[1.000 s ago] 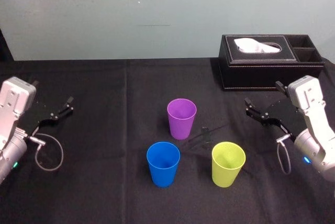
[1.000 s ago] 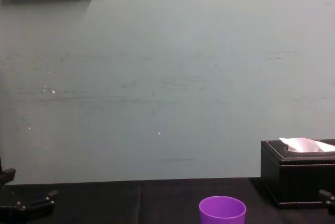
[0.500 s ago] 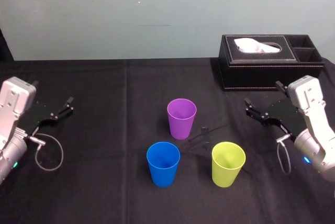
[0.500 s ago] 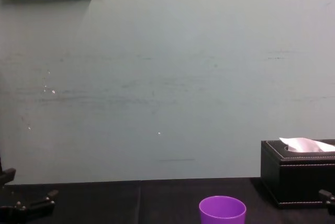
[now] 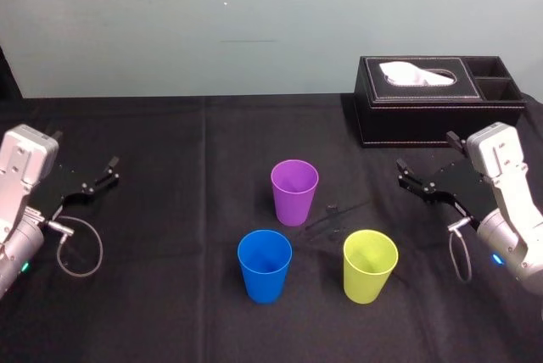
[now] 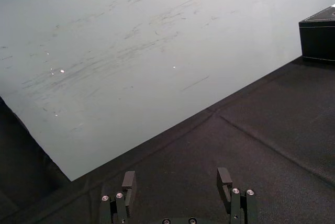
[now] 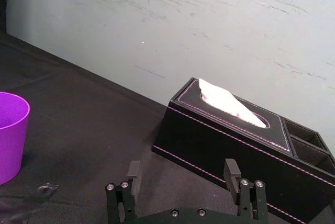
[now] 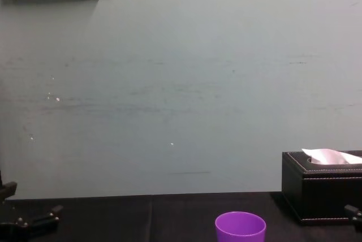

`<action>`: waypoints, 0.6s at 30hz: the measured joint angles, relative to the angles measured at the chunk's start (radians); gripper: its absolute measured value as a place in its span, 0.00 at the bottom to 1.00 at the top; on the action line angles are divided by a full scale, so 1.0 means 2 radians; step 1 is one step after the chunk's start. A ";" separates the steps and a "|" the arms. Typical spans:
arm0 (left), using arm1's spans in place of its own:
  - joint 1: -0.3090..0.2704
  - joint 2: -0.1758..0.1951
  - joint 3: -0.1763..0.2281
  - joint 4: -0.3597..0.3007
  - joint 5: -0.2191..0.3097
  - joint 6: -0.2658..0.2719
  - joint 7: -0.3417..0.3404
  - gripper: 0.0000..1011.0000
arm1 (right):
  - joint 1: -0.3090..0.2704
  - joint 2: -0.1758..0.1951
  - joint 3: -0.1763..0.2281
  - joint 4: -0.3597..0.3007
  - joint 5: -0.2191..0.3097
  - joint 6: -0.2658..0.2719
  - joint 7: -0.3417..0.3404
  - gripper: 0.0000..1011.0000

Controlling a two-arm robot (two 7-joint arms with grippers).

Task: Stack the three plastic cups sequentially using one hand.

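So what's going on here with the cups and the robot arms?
Nothing is being handled right now. The purple cup, blue cup and yellow-green cup stand upright and apart on the black table, none stacked yet. The right gripper is open off to their right, near the tissue box; the left gripper is parked open at the far left.

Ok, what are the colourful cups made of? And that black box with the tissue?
The purple cup, blue cup and yellow-green cup look like smooth plastic: solid bright colour, thin rims. The black box looks like leather or fake leather, going by the pale stitching along its edges.
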 joint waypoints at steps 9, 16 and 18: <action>0.000 0.000 0.000 0.000 0.000 0.000 0.000 1.00 | 0.000 0.000 0.000 0.000 0.000 0.000 0.000 0.99; 0.000 0.000 0.000 0.000 0.000 0.000 0.000 1.00 | -0.010 0.002 0.012 -0.008 0.012 -0.002 0.017 0.99; 0.000 0.000 0.000 0.000 0.000 0.000 0.000 1.00 | -0.019 0.006 0.021 -0.015 0.025 -0.004 0.031 0.99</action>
